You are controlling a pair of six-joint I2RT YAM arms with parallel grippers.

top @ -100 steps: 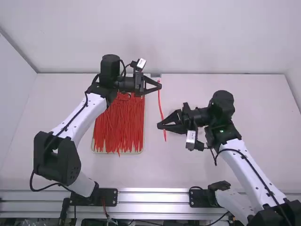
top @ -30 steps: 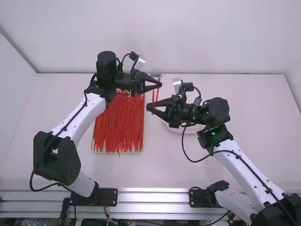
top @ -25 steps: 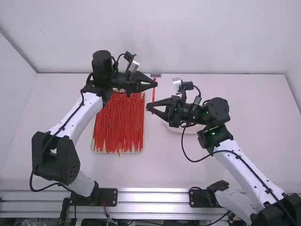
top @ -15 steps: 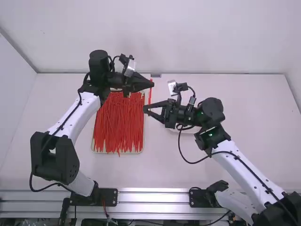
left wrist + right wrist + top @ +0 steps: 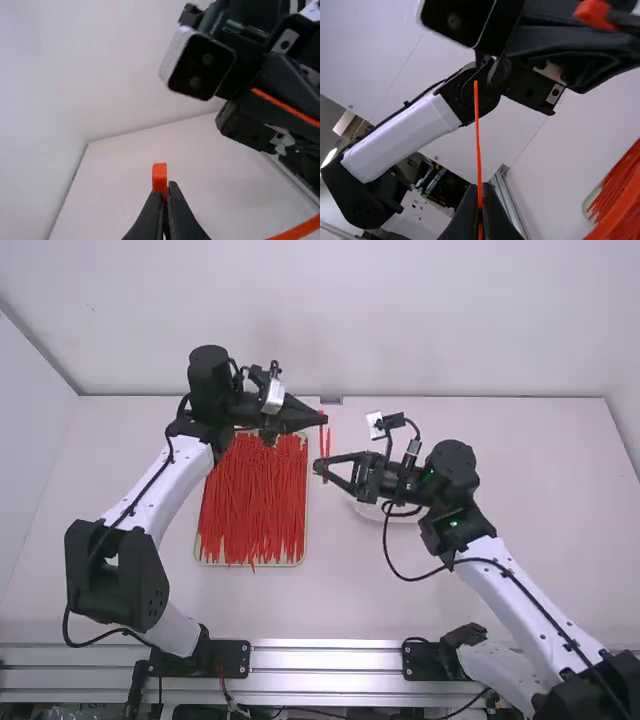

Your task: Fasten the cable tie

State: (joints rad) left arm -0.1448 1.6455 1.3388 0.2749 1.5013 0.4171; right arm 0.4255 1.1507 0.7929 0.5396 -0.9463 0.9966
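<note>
A single red cable tie [image 5: 323, 445] hangs in the air over the table's back middle, just right of the pile. My left gripper [image 5: 320, 420] is shut on its head end; in the left wrist view the orange-red head [image 5: 159, 176] pokes out above the closed fingertips of that gripper [image 5: 161, 194]. My right gripper [image 5: 325, 467] sits just below and is shut on the tie's strap. In the right wrist view the thin strap [image 5: 476, 130] rises straight from that closed gripper [image 5: 479, 194] toward the head [image 5: 592, 12] in the left gripper.
A pile of many red cable ties [image 5: 255, 495] lies on a tan board [image 5: 250, 563] left of the middle, under the left arm. A white round thing [image 5: 395, 516] rests on the table beneath the right arm. The table's right and front are open.
The right gripper has moved back and a little left and pinches the hanging tie's strap. The left gripper has drifted a little left with the head.
</note>
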